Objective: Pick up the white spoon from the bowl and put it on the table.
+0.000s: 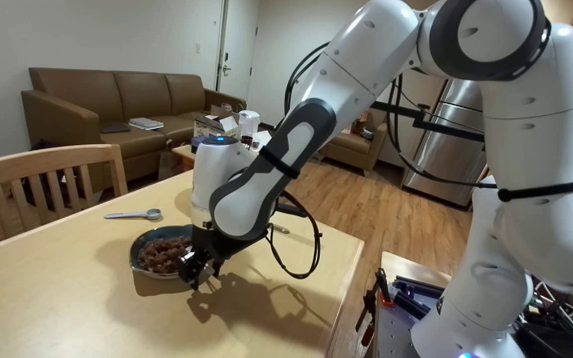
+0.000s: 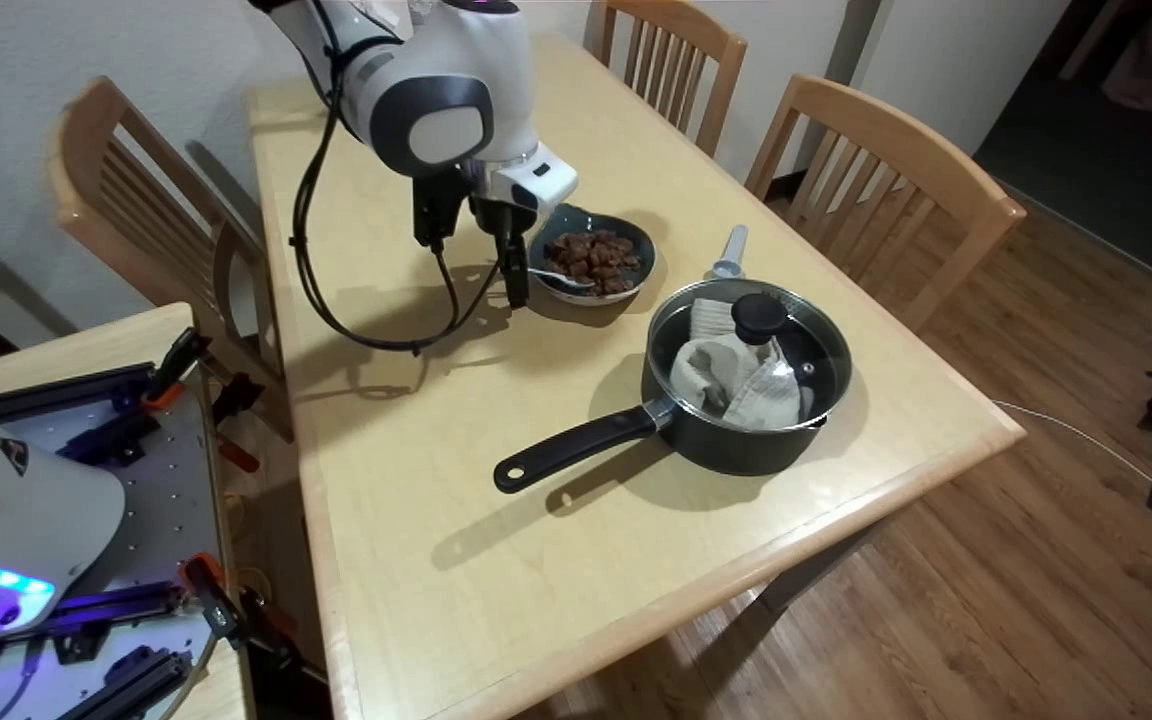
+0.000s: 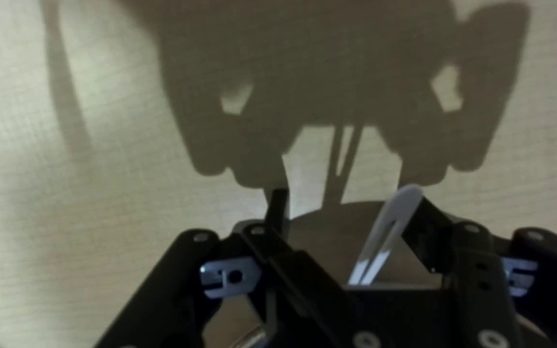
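The bowl (image 1: 137, 248) with a grey-blue rim and reddish-brown pieces inside stands on the pale table (image 1: 43, 293); it also shows in an exterior view (image 2: 648, 250). The white spoon (image 2: 566, 279) lies in the bowl, its handle reaching over the rim toward my gripper (image 2: 516, 280). In the wrist view the slotted end of the white spoon's handle (image 3: 384, 232) lies between my widely parted fingers (image 3: 348, 205), close to the right finger. I cannot tell whether they touch. My gripper is open, low beside the bowl's rim. The bowl is mostly hidden in the wrist view.
A grey measuring spoon (image 1: 137, 215) lies beside the bowl, and shows also in an exterior view (image 2: 732, 250). A black lidded pot (image 2: 736, 450) with cloth inside stands near it, its handle (image 2: 576, 447) sticking out. The shadow of the pot's handle (image 1: 280, 228) lies behind the arm. Chairs (image 2: 886, 160) flank the table.
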Motion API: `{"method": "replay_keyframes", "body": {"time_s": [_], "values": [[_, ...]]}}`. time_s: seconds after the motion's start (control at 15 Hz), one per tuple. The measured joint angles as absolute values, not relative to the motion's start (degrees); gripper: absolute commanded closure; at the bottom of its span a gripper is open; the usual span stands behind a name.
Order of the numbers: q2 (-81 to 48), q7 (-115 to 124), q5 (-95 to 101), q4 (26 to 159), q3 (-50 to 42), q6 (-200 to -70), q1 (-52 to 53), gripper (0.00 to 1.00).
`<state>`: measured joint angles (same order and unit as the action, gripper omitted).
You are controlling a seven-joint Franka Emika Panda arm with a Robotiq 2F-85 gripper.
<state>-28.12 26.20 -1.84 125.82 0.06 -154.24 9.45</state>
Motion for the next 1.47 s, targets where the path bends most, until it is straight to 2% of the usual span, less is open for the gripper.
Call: {"method": "replay_keyframes", "body": {"time_s": [0.2,0.33,0.53,0.67,0.87,1.47], "values": [[-27.8,26.2,-1.8,125.7,0.1,-154.5,10.2,0.92],[-27.6,26.2,-1.8,125.7,0.0,-154.6,10.5,0.99],[-27.5,26.2,-1.8,125.7,0.1,-154.6,11.2,1.00],[-27.2,26.2,-1.8,125.6,0.2,-154.6,12.1,0.97],[-25.7,26.2,-1.8,125.6,0.5,-154.4,13.0,0.97],[-15.9,26.1,-1.8,126.4,1.3,-152.8,13.7,0.98]]}}
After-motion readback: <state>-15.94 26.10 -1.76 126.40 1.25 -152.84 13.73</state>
